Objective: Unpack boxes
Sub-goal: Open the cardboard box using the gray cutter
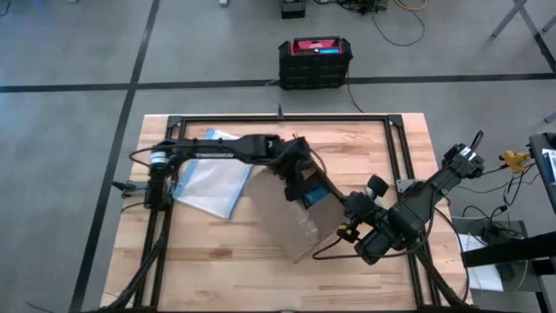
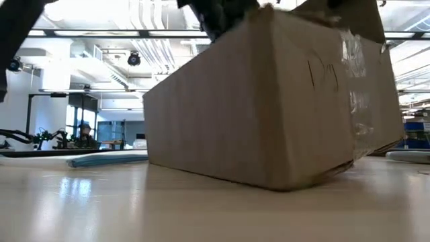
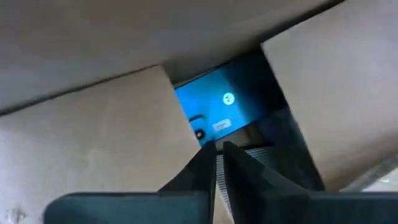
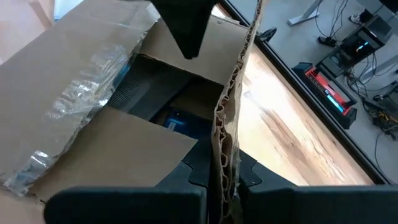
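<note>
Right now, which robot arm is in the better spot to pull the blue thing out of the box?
Probably the left. Its tool is shut, reaching down over the cardboard box just above the blue item. The right tool is clamped on a flap, holding it back.

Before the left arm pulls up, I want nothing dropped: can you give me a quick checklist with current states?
1. Right gripper clamped on a flap of the cardboard box: ok.
2. Left gripper above the box, fingers shut: ok.
3. Left gripper actually holding the blue item: no.
4. Box resting flat on the table: not ok, one end is lifted.
5. Plastic bag lies outside the box: ok.
</note>
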### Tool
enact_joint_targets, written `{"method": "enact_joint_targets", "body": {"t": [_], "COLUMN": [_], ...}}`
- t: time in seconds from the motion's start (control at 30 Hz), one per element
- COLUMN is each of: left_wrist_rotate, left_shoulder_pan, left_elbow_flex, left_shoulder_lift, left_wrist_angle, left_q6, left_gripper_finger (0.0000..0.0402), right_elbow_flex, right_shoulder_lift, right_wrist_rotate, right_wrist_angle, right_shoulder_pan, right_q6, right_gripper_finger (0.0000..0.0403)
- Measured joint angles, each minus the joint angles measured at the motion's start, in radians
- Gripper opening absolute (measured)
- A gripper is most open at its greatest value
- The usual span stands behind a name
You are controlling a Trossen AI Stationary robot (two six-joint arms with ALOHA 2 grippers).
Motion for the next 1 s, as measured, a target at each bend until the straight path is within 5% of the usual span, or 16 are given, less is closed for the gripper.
{"method": "enact_joint_targets", "body": {"t": [0.27,0.6,0.8,1.0], "left_wrist_rotate": [0.053,0.072,0.256,0.267], "left_shoulder_pan": [-0.007,-0.066,-0.163,-0.289], "left_elbow_flex": [0.280,0.472,0.474,0.472], "left_shoulder_lift": [0.165,0.160,0.144,0.140], "left_wrist_angle": [-0.401,-0.722,-0.717,-0.716], "left_q6": [-0.007,-0.033,-0.029,-0.016], "left_gripper_finger": [0.0001,0.0002,0.0002,0.0002], "right_elbow_flex": [0.000,0.000,-0.003,-0.004], "right_shoulder_lift": [0.000,0.000,-0.004,-0.006], "right_wrist_rotate": [-0.009,0.011,0.014,0.029], "right_wrist_angle": [-0.010,-0.093,-0.123,-0.124], "right_shoulder_pan": [0.003,0.002,0.000,-0.020], "right_q6": [-0.010,0.078,0.123,0.107], "right_gripper_finger": [0.0002,0.0002,0.0002,0.0002]}}
